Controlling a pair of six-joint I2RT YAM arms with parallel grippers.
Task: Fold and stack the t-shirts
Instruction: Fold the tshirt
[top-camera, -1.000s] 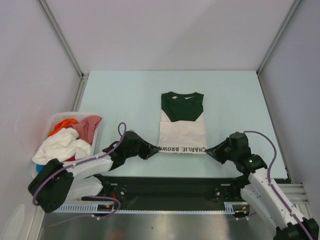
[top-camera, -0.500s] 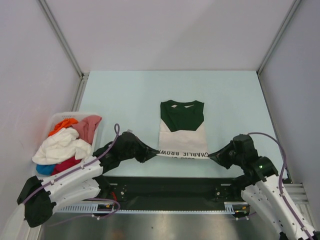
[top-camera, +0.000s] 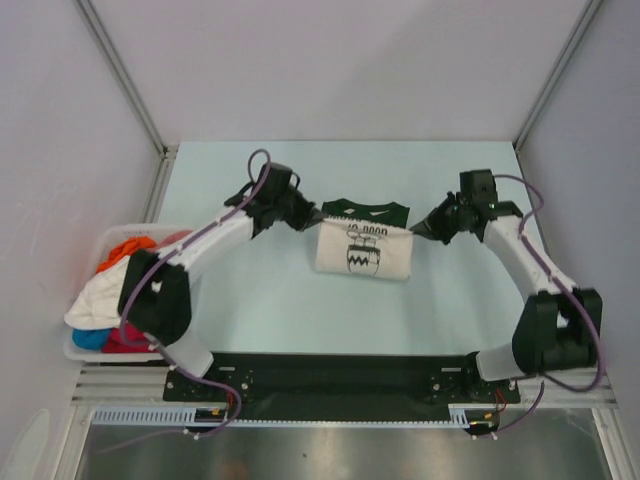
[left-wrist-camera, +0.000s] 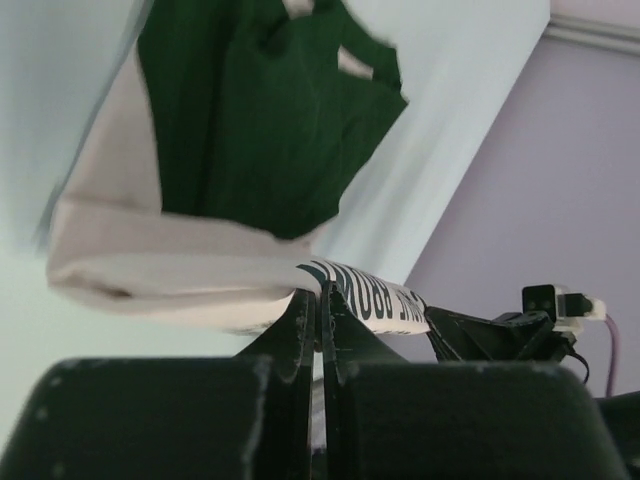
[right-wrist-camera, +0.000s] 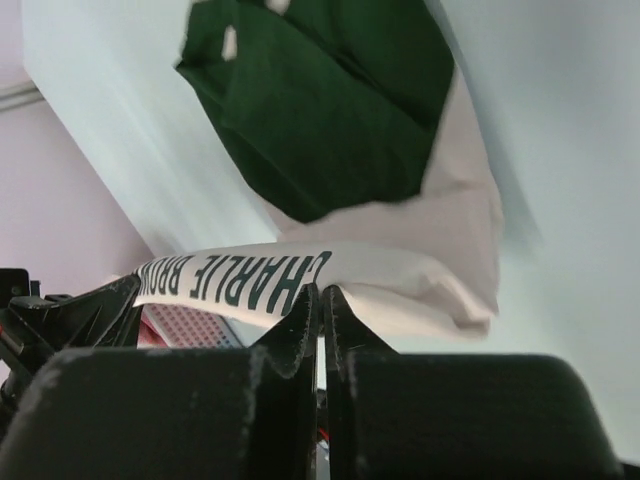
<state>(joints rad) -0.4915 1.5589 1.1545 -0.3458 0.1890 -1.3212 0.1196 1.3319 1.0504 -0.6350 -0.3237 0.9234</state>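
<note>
At your far left, the white basket (top-camera: 130, 229) holds a heap of t-shirts (top-camera: 105, 290). Your left end effector (top-camera: 305, 222) is clamped shut on one hem corner of the cream-and-green t-shirt (top-camera: 365, 255). The shirt lies mid-surface (top-camera: 250, 300), its hem doubled over toward the green collar. Your right end effector (top-camera: 420, 230) pinches the opposite hem corner.
</note>
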